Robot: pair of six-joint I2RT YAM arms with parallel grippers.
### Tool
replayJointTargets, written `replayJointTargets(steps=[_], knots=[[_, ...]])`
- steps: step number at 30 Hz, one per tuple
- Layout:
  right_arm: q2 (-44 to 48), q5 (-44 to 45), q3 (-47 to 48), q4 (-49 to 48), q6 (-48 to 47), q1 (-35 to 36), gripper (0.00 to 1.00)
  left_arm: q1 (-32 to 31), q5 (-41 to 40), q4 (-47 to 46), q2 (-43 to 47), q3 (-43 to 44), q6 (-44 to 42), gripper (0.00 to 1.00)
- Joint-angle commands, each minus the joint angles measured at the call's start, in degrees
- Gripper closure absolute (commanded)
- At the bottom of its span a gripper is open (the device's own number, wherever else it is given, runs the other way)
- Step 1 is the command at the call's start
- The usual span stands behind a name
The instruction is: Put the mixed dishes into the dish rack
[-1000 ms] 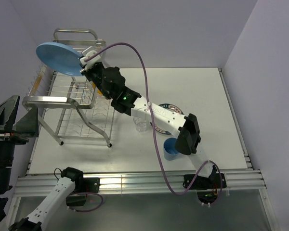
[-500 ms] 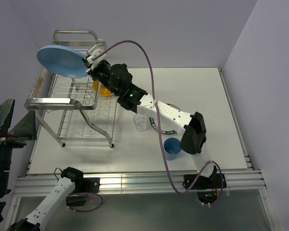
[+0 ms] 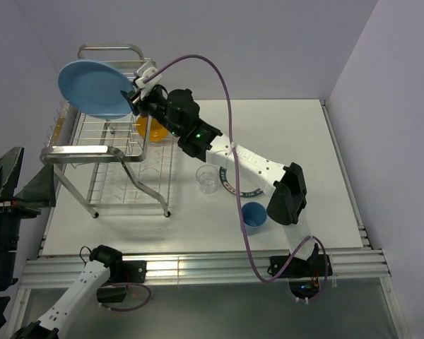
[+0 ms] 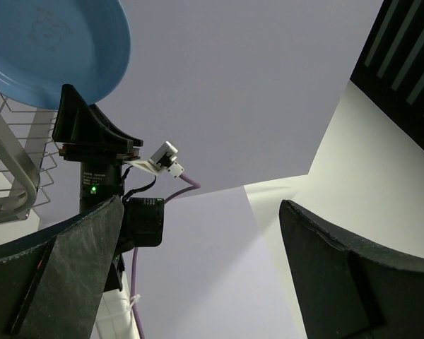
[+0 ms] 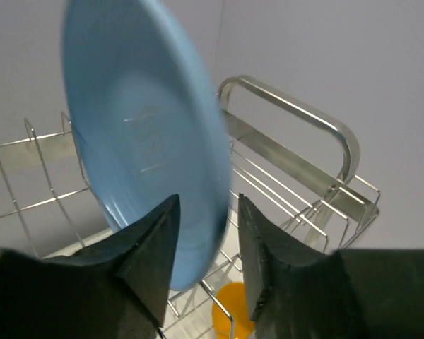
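My right gripper [image 3: 136, 95] is opening around the rim of the light-blue plate [image 3: 95, 88], which is tilted on edge above the upper tier of the silver wire dish rack [image 3: 78, 152]. In the right wrist view the plate [image 5: 141, 141] stands between my fingers over the rack wires [image 5: 297, 120]. The orange-yellow bowl [image 3: 152, 129] sits at the rack's right side. The clear glass [image 3: 207, 180], the teal-rimmed white plate [image 3: 249, 192], partly under the arm, and the blue cup [image 3: 254, 216] stand on the table. My left gripper [image 4: 198, 261] is open and empty at the far left [image 3: 14, 180].
The right arm's purple cable [image 3: 222, 92] arcs above the table. The rack's tubular handle [image 3: 109, 49] rises at the back against the wall. The table's right half [image 3: 304, 155] is bare white surface.
My right gripper has carried the blue plate slightly right and tipped it more upright over the rack. The orange bowl has come into view behind the arm. The left gripper barely shifted.
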State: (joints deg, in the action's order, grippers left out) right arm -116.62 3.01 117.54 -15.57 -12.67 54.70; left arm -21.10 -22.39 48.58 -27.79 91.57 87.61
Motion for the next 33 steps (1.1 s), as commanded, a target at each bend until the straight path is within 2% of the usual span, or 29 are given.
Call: replayJointTargets(steps=[1, 5, 11, 24, 33], knots=[[1.83, -1.51, 0.51, 0.99, 1.33, -0.47, 0.44, -0.25, -0.37, -0.24, 0.46, -0.51, 0.36, 0.01], [2.71, -2.47, -0.47, 0.28, 2.64, -0.47, 0.33, -0.17, -0.28, -0.5, 0.46, -1.3, 0.54, 0.01], [4.47, -2.65, -1.86, -0.16, 2.65, -0.29, 0.26, -0.25, 0.07, -1.47, 0.63, -2.89, 0.37, 0.01], [11.06, -10.12, -6.79, 0.37, 4.49, -0.29, 0.1, -0.25, 1.12, 2.31, 0.89, -5.08, -1.04, 0.01], [10.53, -5.21, -4.16, 4.85, 1.86, -0.29, 0.03, -0.17, 2.62, 3.28, 2.3, -7.81, 0.54, 0.01]])
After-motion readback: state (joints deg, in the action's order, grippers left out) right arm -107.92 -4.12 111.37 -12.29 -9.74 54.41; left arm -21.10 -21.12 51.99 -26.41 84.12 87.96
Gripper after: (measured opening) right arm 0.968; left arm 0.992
